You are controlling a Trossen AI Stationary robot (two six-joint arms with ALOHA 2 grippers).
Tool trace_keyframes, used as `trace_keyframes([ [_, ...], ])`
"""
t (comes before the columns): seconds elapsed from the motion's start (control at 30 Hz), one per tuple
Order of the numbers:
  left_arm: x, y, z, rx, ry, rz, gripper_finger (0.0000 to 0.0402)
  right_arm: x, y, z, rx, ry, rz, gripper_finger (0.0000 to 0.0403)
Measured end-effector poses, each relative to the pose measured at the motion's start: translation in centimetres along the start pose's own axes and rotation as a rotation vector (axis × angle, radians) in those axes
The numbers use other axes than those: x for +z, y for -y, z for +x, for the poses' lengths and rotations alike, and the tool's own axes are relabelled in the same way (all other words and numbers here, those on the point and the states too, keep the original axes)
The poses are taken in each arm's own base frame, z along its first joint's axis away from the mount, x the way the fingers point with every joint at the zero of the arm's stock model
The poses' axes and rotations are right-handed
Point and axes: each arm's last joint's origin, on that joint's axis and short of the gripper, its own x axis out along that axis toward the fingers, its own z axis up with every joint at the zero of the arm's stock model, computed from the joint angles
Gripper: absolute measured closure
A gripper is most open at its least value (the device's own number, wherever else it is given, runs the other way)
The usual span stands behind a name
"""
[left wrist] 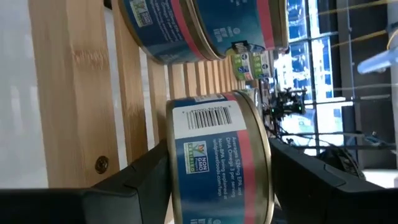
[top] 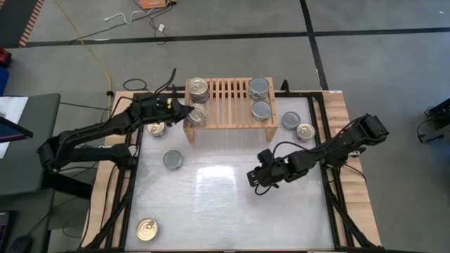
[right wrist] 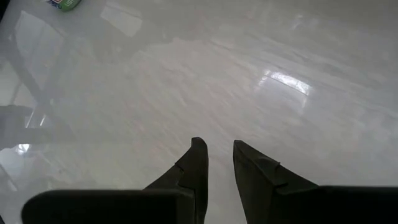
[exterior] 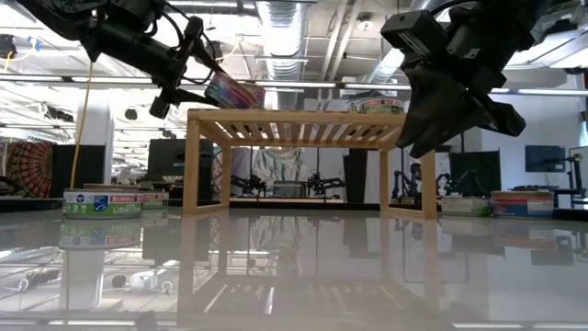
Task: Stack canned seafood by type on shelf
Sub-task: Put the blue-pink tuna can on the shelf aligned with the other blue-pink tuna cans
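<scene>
Left gripper point(top: 188, 112) pinching gold-top can point(left wrist: 219, 163) at shelf's point(top: 228, 105) left end, can's top half-hidden; right gripper point(top: 259, 177) narrowly parted, empty.

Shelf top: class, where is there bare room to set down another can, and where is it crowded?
Free: the shelf's middle slats, between the gold cans and the grey cans. Crowded: its left end, where the left gripper holds a can at the edge.

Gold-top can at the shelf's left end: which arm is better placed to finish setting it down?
Left. Its end effector flanks the gold-top can at the shelf. The right end effector hangs empty over bare table.
</scene>
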Motion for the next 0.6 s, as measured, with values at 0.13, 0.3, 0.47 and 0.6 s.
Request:
trace_keyframes([
  [0.13, -0.35, 0.11, 0.09, 0.026, 0.079, 0.002, 0.0164, 0.00, 0.00, 0.00, 0.000, 0.000, 0.000, 0.0301],
  [0.3, -0.76, 0.25, 0.14, 0.047, 0.151, -0.002, 0.0164, -0.13, -0.03, -0.06, 0.002, -0.002, -0.003, 0.0301],
  [0.47, -0.87, 0.36, 0.14, 0.055, 0.205, -0.006, 0.0164, -0.16, -0.04, -0.07, 0.003, -0.003, -0.004, 0.0301],
  [0.6, -0.85, 0.47, 0.14, 0.048, 0.215, -0.004, 0.0164, -0.16, -0.04, -0.07, 0.003, -0.003, -0.004, 0.0301],
])
